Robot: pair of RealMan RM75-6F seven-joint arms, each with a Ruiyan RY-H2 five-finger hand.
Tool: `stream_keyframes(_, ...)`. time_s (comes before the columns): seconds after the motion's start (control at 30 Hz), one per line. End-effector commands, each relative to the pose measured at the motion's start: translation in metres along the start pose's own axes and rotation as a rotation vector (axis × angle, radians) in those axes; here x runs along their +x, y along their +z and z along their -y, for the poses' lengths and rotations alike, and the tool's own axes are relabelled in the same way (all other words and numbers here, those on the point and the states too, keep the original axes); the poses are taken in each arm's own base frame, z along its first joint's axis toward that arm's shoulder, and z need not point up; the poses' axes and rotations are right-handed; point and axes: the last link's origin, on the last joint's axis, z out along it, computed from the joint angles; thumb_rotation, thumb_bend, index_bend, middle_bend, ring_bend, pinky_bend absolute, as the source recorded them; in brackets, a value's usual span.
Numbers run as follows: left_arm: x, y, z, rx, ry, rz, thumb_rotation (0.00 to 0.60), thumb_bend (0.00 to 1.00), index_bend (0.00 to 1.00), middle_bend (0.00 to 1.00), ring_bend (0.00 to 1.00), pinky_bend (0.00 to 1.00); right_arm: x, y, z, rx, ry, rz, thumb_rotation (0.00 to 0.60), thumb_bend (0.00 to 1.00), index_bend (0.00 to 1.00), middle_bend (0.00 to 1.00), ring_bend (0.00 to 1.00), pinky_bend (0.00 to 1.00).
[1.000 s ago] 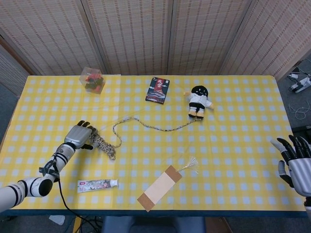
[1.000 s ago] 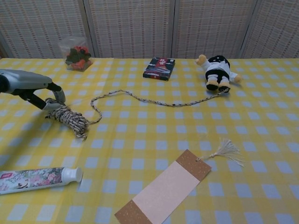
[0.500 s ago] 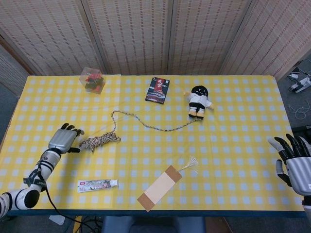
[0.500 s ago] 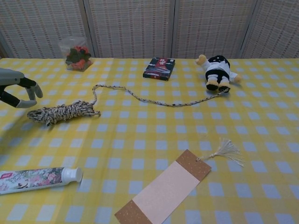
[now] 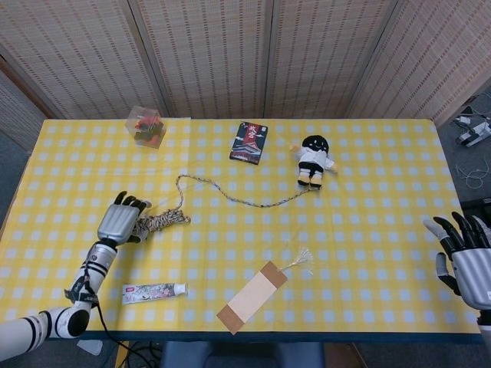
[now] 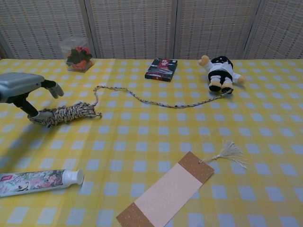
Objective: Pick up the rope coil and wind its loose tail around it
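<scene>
Even, bright overhead light in both views, no glare. Soft short shadows under the bookmark (image 6: 165, 194) and toothpaste tube (image 6: 38, 181) nr the tablecloth's (image 6: 156, 142) front edge. Chest view slightly soft, mild bending at corners.

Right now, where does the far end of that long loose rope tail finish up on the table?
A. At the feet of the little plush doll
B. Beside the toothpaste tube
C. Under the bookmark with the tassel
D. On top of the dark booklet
A: the loose tail runs from the rope coil across the checked cloth and ends right at the plush doll, by its feet.
</scene>
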Motion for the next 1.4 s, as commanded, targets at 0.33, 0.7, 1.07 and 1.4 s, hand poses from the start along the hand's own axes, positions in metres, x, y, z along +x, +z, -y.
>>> stream_keyframes(0.33,-0.014,0.005,-0.014,0.047,0.072,0.008,0.224,0.31,0.35,0.27,0.19,0.03,0.000,-0.001,-0.004,-0.011,0.003,0.002,0.600,0.64,0.17,0.15,0.01,0.04)
stream_keyframes(0.7,-0.025,0.006,-0.017,0.055,0.070,0.010,0.301,0.31,0.38,0.29,0.21,0.03,0.000,-0.003,-0.004,-0.014,0.004,0.000,0.600,0.64,0.17,0.15,0.01,0.04)
stream_keyframes(1.07,-0.031,0.012,-0.016,0.073,0.044,0.010,0.339,0.31,0.42,0.31,0.23,0.03,0.001,-0.003,-0.004,-0.016,0.000,-0.003,0.600,0.64,0.17,0.15,0.01,0.04)
stream_keyframes(1.4,-0.036,0.019,-0.015,0.088,0.021,-0.009,0.359,0.31,0.47,0.36,0.28,0.06,0.001,-0.005,-0.004,-0.022,-0.001,-0.005,0.600,0.64,0.17,0.15,0.01,0.04)
